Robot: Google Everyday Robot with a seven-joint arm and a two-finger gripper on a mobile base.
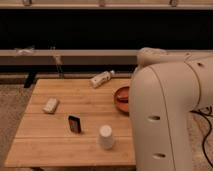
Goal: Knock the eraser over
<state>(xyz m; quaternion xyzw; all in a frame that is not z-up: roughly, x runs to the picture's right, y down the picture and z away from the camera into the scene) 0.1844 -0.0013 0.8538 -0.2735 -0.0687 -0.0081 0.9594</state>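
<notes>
The eraser [74, 123] is a small dark block with an orange-red edge. It stands upright on the wooden table [45, 145], a little left of the middle. A white paper cup [105, 136] stands upside down just to its right, nearer the front edge. My gripper does not show in the camera view. Only the thick white links of my arm [167, 110] show, filling the right side and covering the table's right end.
A plastic bottle [101, 78] lies on its side at the table's back edge. An orange bowl [122, 98] sits at the right, partly hidden by the arm. A small pale packet [50, 105] lies at the left. A low ledge runs behind the table.
</notes>
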